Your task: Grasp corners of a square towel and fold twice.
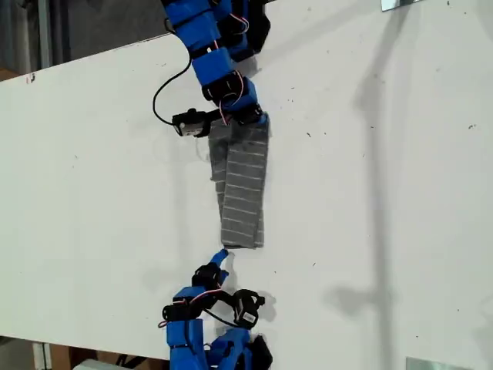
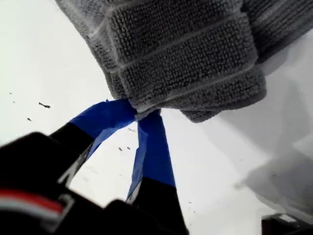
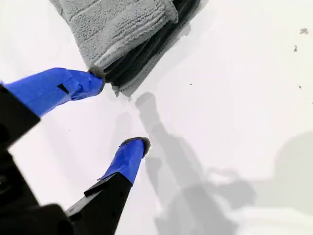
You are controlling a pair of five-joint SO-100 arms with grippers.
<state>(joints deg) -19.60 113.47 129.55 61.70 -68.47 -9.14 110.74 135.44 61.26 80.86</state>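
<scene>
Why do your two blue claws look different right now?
My first gripper is pinched shut on the towel, while my second gripper is open and holds nothing. The first end effector is at the towel's far end in the exterior view; the second sits just off its near end, one fingertip beside the folded edge. Both are blue and both hang over the white table.

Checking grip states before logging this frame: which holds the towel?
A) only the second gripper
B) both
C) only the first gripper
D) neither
C: my first gripper pinches the towel, while my second gripper is open beside its other end.
</scene>
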